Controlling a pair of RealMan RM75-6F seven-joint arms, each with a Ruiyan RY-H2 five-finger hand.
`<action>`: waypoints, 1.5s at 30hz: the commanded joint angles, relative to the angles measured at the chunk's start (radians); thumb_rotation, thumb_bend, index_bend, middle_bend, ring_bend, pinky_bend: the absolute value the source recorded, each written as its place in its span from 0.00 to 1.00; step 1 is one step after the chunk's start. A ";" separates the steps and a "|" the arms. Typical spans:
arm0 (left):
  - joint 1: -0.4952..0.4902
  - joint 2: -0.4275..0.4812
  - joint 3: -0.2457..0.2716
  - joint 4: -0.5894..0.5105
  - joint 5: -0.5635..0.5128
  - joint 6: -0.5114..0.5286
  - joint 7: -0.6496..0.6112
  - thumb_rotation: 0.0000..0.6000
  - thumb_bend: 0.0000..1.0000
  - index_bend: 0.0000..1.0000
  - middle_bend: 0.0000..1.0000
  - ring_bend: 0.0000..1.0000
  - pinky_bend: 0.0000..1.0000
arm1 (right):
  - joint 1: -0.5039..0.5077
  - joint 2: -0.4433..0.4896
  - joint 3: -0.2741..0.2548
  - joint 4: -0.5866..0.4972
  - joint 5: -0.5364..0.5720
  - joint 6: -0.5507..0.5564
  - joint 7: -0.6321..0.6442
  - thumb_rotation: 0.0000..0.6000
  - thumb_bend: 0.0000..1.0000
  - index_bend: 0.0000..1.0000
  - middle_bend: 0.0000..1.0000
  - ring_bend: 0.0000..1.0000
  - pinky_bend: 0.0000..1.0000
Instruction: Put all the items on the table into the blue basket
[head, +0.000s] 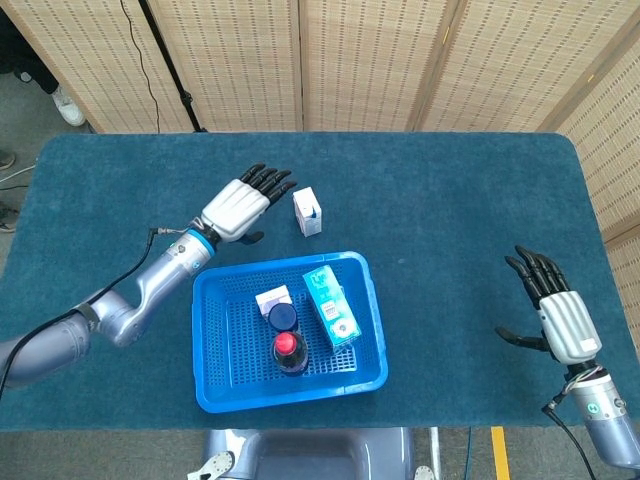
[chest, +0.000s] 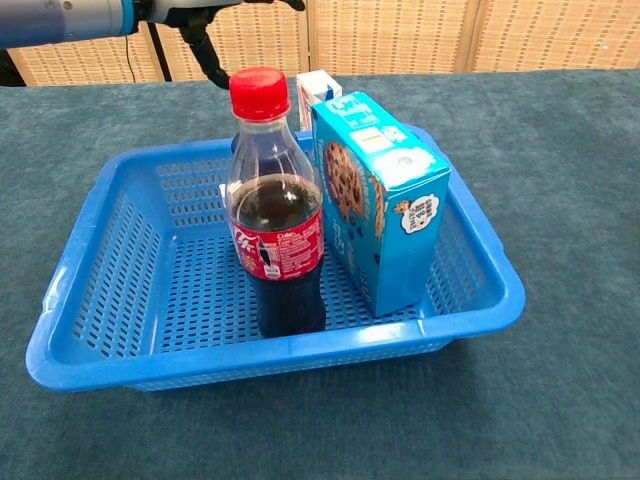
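Nearest the robot, standing on the bench (head: 450, 200): blue basket (head: 372, 340), perforated walls, near rim toward the chest camera. Inside, upright at the front: cola bottle (chest: 273, 230) with a red cap, dark liquid to about the label's top. Just to its right, upright and touching or nearly touching the basket's right wall: blue cookie box (chest: 378, 195), its far lower edge hidden behind its own bulk. Behind the bottle, mostly hidden in the chest view, seen from above only as a dark blue round cap: second container (head: 283, 317), kind not readable. Next to that, toward the basket's far-left part: small white packet (head: 272, 299) with pale purple print, too small to make out.

Off to the far right of the bench, near the front edge: right hand (head: 556, 312), fingers spread and straight, thumb out to the side, holding nothing, forearm cut off by the frame's bottom.

Beyond the basket's far rim, outside it on the blue cloth: small white carton (head: 307, 211) with a blue panel, upright; in the chest view only its top corner peeks over the bottle and box.

Just left of the carton, close but apart from it: left hand (head: 245, 201), fingers extended and apart toward the carton, empty; in the chest view cropped by the top edge, only forearm and a dark thumb visible.
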 joint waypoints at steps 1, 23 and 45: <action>-0.046 -0.041 -0.001 0.056 -0.009 -0.039 0.028 1.00 0.24 0.00 0.00 0.00 0.00 | 0.000 -0.001 0.003 0.000 0.004 -0.001 -0.004 1.00 0.00 0.04 0.00 0.00 0.05; -0.205 -0.263 -0.007 0.368 -0.171 -0.206 0.122 1.00 0.25 0.00 0.00 0.00 0.00 | -0.009 -0.002 0.022 0.012 0.040 -0.007 -0.007 1.00 0.00 0.04 0.00 0.00 0.05; -0.222 -0.359 -0.008 0.536 -0.142 -0.105 0.065 1.00 0.58 0.67 0.53 0.47 0.53 | -0.014 0.002 0.028 0.000 0.040 -0.001 -0.012 1.00 0.00 0.04 0.00 0.00 0.05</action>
